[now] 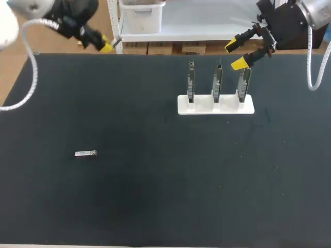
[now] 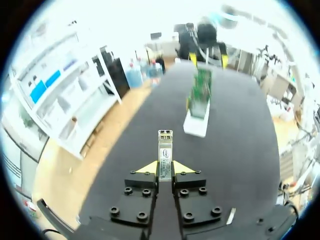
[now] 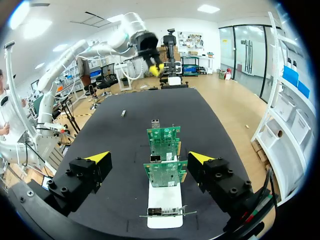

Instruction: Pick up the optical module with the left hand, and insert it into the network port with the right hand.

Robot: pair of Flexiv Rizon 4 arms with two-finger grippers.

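The left fingers are clenched on the optical module, one yellow tip on each long side; most of its metal body juts out ahead of them, label up. In the head view this arm sits at the upper left of the frame, over the tabletop's far corner, so the module is held up in the air, not lying down. Straight ahead of it in the left wrist view, well apart, stands the white stand with its three upright circuit boards.

The right fingers are released, spread wide with nothing between them. In the head view they hang at the upper right of the frame, just above and behind the rightmost board. The right wrist view looks down the row of boards. Small metal cages on their edges look like the network port, though I cannot tell which one is meant.

A second module lies flat at the left of the head view, below the middle, well apart from both arms.

As I judge it, the pick-up is done. Left to do: bring the two arms together, pass the module to the right fingers, then line it up and push it into a port.
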